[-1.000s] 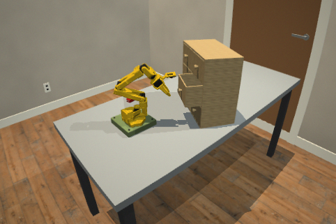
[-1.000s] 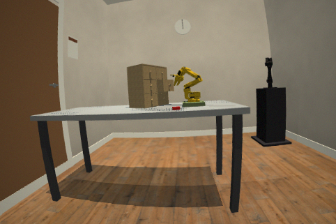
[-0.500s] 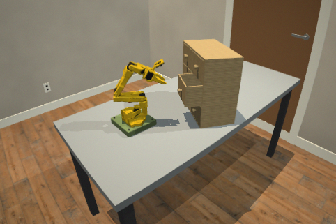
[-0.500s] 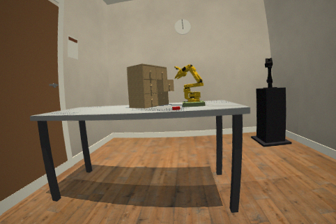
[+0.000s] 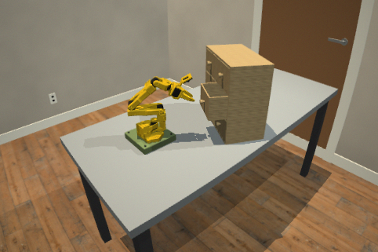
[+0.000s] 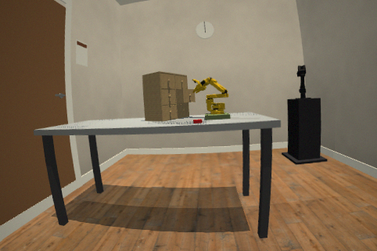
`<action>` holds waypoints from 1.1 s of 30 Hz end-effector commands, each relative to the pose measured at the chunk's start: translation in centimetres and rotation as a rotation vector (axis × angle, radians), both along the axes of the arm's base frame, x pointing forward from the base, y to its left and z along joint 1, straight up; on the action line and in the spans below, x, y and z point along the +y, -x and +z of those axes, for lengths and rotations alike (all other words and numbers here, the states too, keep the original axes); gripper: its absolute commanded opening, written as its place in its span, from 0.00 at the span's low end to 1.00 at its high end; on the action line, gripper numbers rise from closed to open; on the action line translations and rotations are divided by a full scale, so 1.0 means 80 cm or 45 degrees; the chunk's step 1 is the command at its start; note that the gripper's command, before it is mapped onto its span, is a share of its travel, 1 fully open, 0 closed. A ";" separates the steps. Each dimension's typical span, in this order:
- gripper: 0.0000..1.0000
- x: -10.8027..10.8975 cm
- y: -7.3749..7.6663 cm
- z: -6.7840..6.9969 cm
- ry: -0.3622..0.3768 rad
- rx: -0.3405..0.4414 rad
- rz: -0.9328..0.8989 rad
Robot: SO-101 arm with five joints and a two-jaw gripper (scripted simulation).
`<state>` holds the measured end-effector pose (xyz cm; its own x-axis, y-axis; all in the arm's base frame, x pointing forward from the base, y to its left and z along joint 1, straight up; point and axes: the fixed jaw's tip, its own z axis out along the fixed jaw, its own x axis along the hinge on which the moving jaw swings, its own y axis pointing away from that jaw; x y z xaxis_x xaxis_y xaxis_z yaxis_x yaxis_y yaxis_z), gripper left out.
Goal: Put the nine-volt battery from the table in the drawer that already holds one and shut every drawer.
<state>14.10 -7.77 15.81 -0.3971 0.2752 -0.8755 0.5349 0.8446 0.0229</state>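
Note:
The wooden drawer cabinet (image 5: 239, 89) stands on the grey table and also shows in the exterior view (image 6: 162, 96). One middle drawer (image 5: 213, 97) (image 6: 187, 95) is pulled partly out toward the arm; its inside is hidden. My gripper (image 5: 191, 87) is raised in the air just left of that drawer, a little above its rim, with its jaws apart and nothing between them (image 6: 195, 86). A small red object, the battery by its look (image 6: 198, 121), lies on the table in front of the arm's base. In the top view the arm hides it.
The arm's green base plate (image 5: 150, 140) sits mid-table. The other drawers look shut, with small knobs. A brown door (image 5: 314, 38) is behind the table. A black pedestal with a camera (image 6: 303, 128) stands on the floor at the right.

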 end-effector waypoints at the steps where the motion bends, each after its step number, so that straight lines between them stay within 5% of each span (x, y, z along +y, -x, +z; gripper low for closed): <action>1: 0.21 0.001 -0.002 0.000 0.006 -0.013 0.014; 33: 0.21 0.003 -0.004 -0.002 0.006 -0.013 0.027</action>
